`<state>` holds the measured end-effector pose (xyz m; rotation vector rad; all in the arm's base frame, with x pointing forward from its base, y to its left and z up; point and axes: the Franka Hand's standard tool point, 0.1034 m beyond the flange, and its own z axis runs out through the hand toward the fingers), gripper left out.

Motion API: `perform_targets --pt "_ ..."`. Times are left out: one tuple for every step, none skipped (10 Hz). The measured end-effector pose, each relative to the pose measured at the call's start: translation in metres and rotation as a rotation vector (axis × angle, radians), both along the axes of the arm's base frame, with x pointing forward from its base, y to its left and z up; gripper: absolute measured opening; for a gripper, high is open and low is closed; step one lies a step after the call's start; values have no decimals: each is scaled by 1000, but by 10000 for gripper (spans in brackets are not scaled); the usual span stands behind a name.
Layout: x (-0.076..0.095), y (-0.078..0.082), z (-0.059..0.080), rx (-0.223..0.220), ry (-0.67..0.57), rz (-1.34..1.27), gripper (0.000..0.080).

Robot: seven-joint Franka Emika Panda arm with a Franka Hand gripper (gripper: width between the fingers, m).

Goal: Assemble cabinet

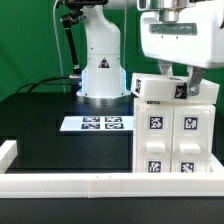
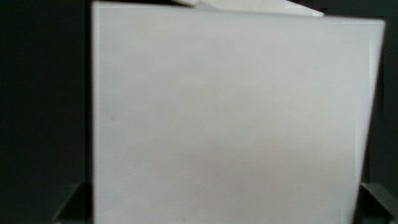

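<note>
The cabinet [image 1: 172,140] stands at the exterior view's right, a big white box whose front shows two white panels with two tags each. A white tagged piece [image 1: 158,88] lies tilted on its top. My gripper [image 1: 178,74] is right above it, fingers down at that piece. In the wrist view a plain white surface [image 2: 222,120] fills the picture. My gripper [image 2: 221,208] has a dark finger [image 2: 63,207] at one edge of it and the other finger [image 2: 379,205] at the opposite edge, so the jaws are shut on it.
The marker board [image 1: 98,123] lies flat on the black table in front of the robot base [image 1: 100,72]. A long low white border rail [image 1: 80,184] runs along the near edge, with a raised end [image 1: 8,152] at the exterior view's left.
</note>
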<state>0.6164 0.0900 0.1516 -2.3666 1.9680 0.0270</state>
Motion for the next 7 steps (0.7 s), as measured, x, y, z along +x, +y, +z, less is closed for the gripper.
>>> perform_targets --pt "1 1 0 12 -3 -65 563" --pt "3 2 0 23 -4 -117 563" --pt "3 2 0 31 0 -184 563" --pt "4 2 0 34 2 -234 563" --pt "4 3 0 35 3 -267 563" --pt "5 4 1 39 0 -295 563" --pt "5 7 1 53 7 -365 647"
